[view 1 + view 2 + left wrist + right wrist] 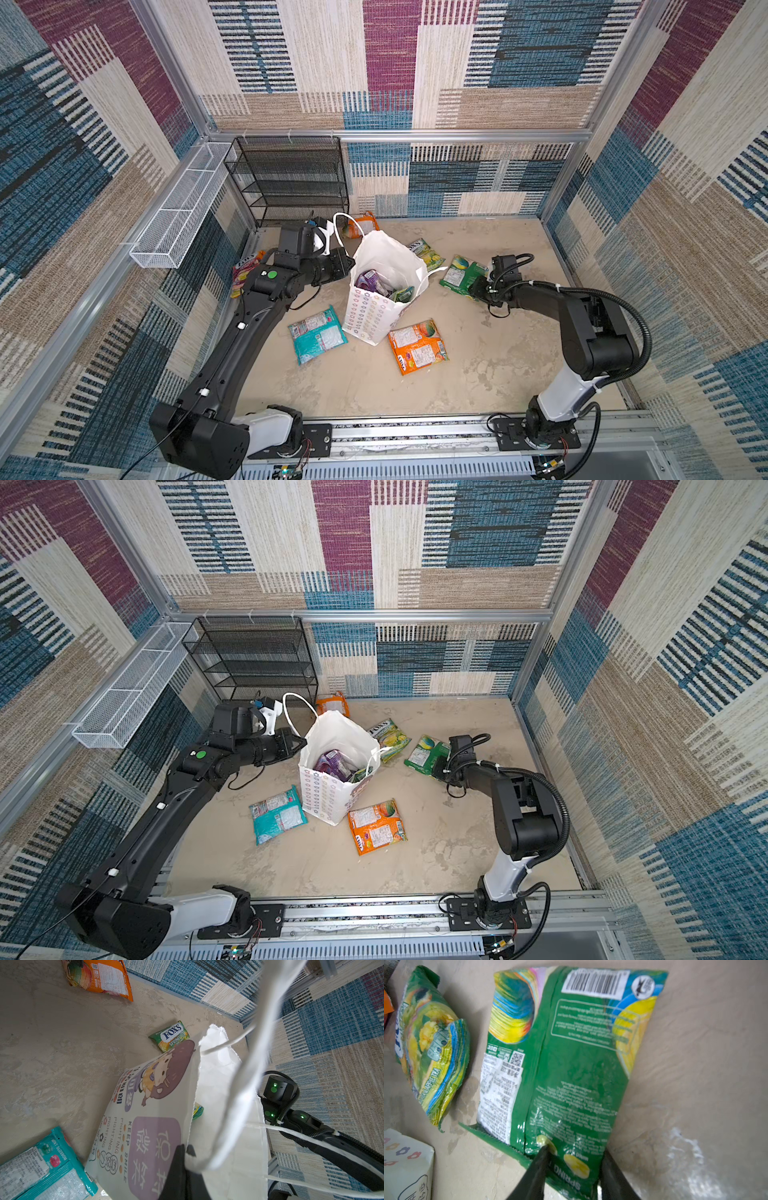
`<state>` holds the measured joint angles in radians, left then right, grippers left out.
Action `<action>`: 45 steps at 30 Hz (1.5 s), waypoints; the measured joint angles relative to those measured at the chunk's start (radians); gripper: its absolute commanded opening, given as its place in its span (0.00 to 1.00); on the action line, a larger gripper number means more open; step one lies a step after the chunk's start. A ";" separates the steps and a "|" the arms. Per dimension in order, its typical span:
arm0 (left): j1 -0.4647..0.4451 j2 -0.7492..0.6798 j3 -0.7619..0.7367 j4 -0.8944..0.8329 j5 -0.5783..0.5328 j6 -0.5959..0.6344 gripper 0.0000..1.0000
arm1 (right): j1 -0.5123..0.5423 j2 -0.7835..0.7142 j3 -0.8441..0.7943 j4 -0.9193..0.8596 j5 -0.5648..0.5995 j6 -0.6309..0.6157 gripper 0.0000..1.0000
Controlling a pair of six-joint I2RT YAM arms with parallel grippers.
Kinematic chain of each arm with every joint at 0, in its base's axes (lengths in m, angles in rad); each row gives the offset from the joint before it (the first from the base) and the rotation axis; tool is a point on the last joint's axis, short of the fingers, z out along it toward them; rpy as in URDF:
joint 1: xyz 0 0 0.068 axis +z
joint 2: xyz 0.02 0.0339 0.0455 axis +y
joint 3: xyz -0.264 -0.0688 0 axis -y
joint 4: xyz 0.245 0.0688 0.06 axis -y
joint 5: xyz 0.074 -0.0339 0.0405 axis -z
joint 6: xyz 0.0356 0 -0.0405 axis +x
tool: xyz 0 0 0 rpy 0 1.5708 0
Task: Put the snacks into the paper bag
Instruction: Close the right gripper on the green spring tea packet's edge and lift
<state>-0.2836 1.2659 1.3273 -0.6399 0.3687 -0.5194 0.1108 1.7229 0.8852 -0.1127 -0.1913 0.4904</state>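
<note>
Where the right gripper worked: jaws straddled, unclosed, one end of the green candy pouch.
Pouch: lay flat, 3 o'clock of the paper bag.
Left gripper: pinched its 9 o'clock rim, probably to keep it open.

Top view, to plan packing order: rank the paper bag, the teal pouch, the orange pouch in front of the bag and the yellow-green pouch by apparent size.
1. paper bag
2. orange pouch and teal pouch: alike, not ranked
3. yellow-green pouch: smallest, though it lies farther back
</note>
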 measured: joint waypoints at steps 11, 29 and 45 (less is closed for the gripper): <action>0.000 0.000 0.000 0.000 0.000 0.000 0.00 | 0.000 -0.040 -0.042 0.046 -0.048 0.006 0.11; 0.000 -0.002 0.000 0.000 0.000 0.000 0.00 | 0.001 -0.472 -0.032 -0.063 -0.132 0.058 0.04; 0.000 -0.003 0.000 0.000 0.000 0.000 0.00 | 0.001 -0.181 0.081 -0.158 -0.017 0.009 1.00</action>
<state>-0.2836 1.2625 1.3273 -0.6403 0.3687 -0.5194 0.1120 1.5417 0.9665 -0.2710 -0.2085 0.4995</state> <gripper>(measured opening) 0.060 0.996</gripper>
